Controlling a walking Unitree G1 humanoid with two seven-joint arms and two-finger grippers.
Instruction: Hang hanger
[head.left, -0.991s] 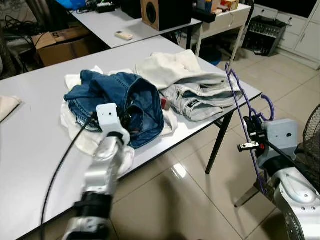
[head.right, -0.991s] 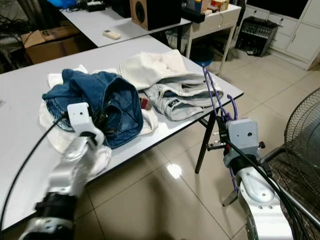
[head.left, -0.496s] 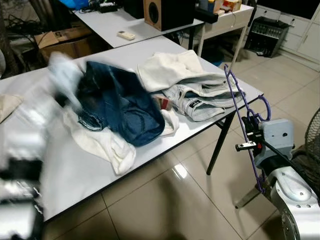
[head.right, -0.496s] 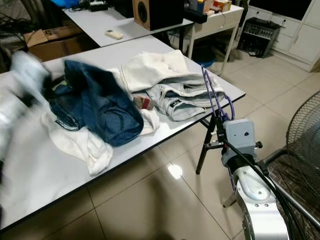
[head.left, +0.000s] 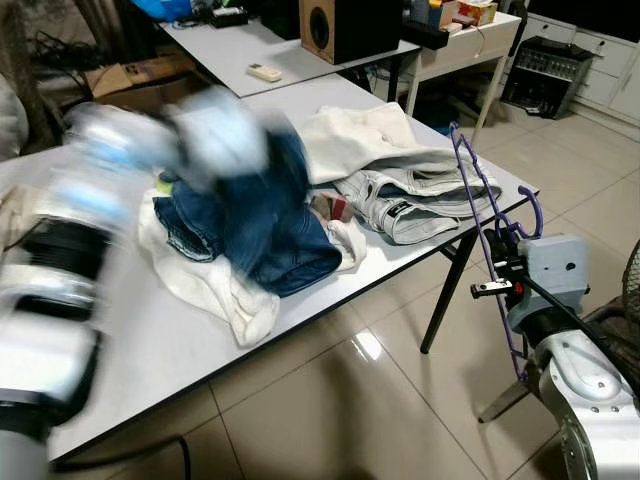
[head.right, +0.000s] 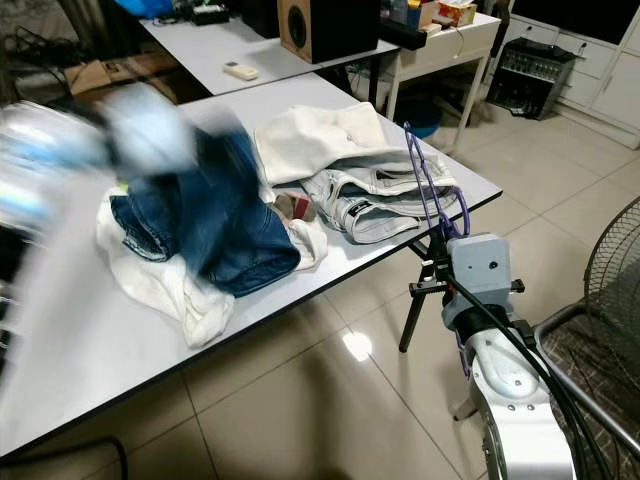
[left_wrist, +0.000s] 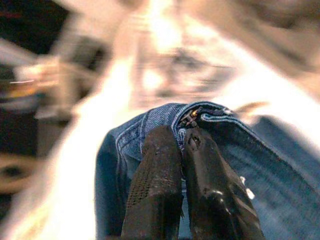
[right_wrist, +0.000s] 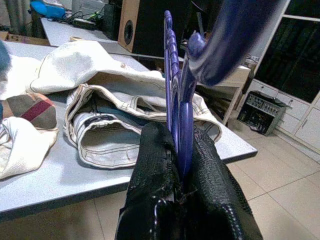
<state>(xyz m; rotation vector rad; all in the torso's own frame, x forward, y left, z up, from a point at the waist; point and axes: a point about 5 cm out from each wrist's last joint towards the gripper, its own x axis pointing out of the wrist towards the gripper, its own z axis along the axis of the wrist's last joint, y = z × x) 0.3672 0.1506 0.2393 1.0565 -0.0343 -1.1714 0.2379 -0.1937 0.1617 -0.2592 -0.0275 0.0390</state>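
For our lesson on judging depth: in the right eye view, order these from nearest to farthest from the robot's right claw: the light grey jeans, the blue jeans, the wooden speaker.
1. Light grey jeans: on the table's corner, just beyond the right claw, which grips the purple hanger.
2. Blue jeans: mid-table, further toward the robot's left.
3. Wooden speaker: on the far table, behind everything.

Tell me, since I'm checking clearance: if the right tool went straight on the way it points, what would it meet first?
Probably the pale folded jeans at the table edge, ahead of the right tool clamping the purple hanger; depth is uncertain.
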